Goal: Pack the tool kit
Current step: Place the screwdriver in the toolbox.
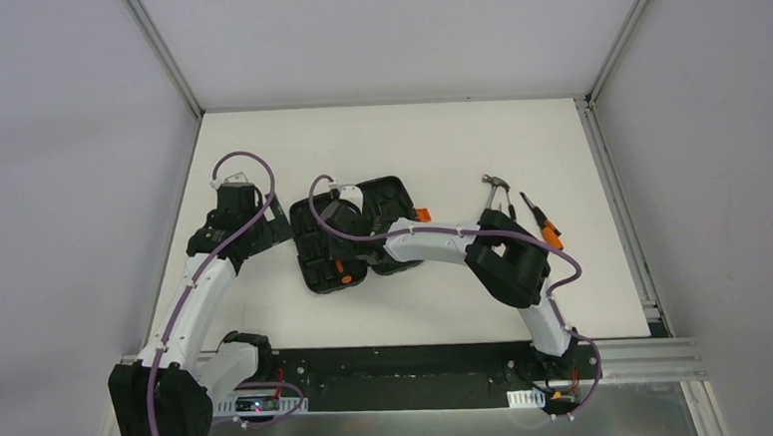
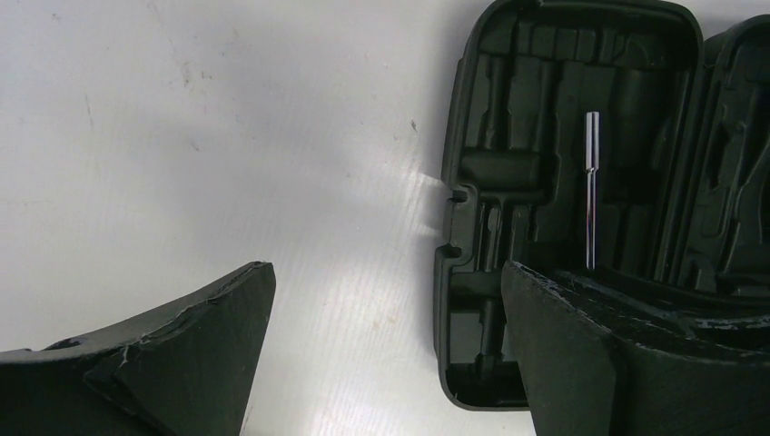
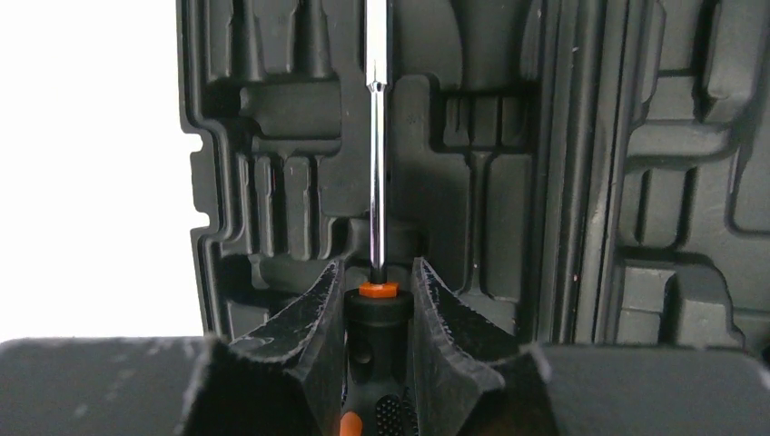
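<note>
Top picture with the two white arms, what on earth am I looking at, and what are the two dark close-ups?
That is a robot: a left arm and a right arm bolted at the near edge of a white table, each ending in a two-finger gripper. The top picture comes from a fixed camera above and behind them. The other two come from small cameras on the wrists, so each shows its own fingers. On the table lies an open black tool case with moulded slots. To its right lie a hammer and an orange-handled tool. The right gripper is closed on a screwdriver, gripping the black handle just behind its orange collar, with the shaft stretched over the case's slots. The left gripper stands wide open at the case's edge, holding nothing.
</note>
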You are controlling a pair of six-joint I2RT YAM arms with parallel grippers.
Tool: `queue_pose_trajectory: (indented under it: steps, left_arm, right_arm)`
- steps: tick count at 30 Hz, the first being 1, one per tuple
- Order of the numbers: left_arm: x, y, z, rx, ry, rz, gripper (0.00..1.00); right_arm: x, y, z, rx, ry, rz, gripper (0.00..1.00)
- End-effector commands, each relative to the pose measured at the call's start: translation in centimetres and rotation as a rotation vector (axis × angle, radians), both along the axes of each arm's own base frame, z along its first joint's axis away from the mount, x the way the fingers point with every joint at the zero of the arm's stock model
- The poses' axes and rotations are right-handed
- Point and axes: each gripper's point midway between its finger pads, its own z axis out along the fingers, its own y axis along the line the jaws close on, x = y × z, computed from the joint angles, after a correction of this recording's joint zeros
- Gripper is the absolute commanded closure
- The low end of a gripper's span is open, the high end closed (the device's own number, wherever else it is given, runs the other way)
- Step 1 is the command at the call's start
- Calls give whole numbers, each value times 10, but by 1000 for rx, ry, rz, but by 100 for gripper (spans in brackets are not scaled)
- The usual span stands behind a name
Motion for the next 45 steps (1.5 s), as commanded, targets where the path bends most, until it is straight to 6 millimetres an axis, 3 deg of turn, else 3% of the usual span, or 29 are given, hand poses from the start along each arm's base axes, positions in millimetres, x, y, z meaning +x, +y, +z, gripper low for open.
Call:
queue_pose_trajectory:
  steps: [1, 8, 14, 19, 26, 32, 40, 45]
  left_arm:
    - [5, -5, 8, -41, -7, 0, 1]
    - [6, -8, 3, -50, 15, -17, 1]
    - [6, -10, -1, -52, 34, -24, 2]
    - [10, -15, 1, -74, 46, -39, 3]
    - [16, -53, 11, -221, 103, -81, 8]
    - [39, -78, 32, -201, 71, -111, 18]
    - [70, -102, 1, -222, 195, -101, 33]
    - [84, -107, -10, -220, 228, -94, 36]
  right_arm:
    - [18, 1, 1, 7, -69, -69, 88]
    - [24, 0, 17, 7, -118, -47, 56]
    - [24, -16, 41, -3, -161, -32, 44]
    - [22, -47, 50, -36, -157, -21, 45]
    - [8, -77, 54, -87, -123, 47, 53]
    - [-10, -66, 49, -54, -34, 128, 60]
    - [-12, -52, 29, -44, 39, 133, 67]
    - [-11, -49, 14, -66, 70, 128, 69]
